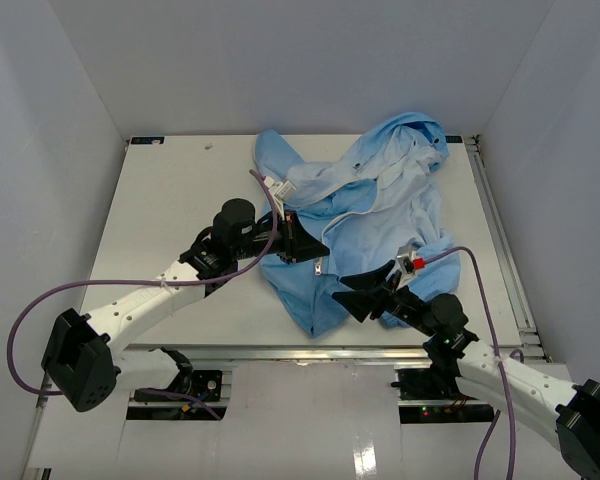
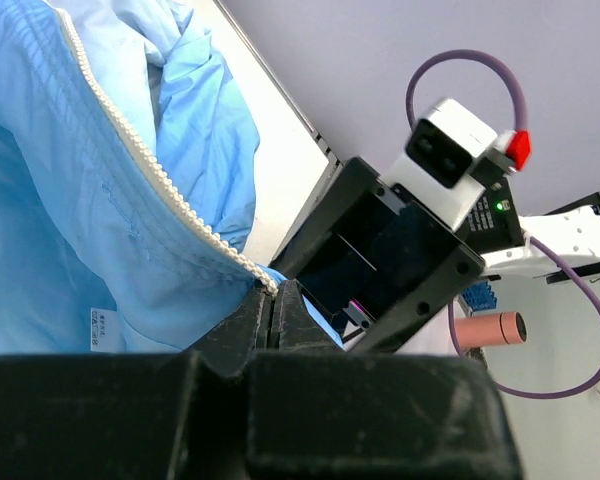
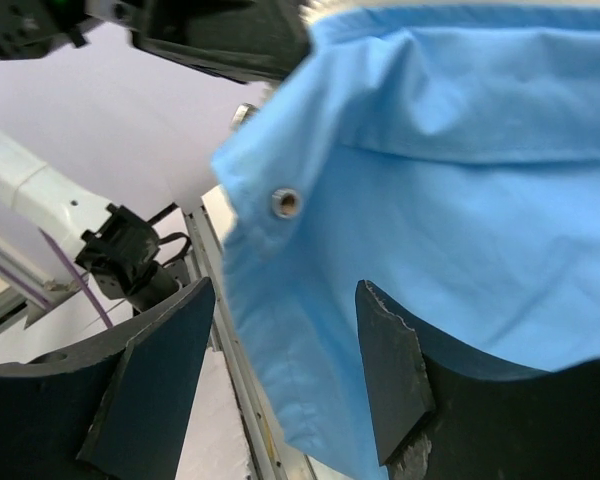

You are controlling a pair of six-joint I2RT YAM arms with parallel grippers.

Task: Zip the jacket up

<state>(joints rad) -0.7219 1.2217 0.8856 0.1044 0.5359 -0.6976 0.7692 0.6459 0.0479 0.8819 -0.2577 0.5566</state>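
Jacket: crumpled far right on table, near its right edge; tabletop shows left.
Left gripper: wrist view alone shows jaws pinching zipper teeth.
Right gripper: jaws spread; snap visible on hem.

White arms, black joints, purple cables

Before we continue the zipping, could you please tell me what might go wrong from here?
The left gripper pinches only the end of the zipper, so the jacket could slip out. The open right gripper faces plain cloth, not teeth, so closing may grab the wrong spot. Both grippers sit close together and could collide.
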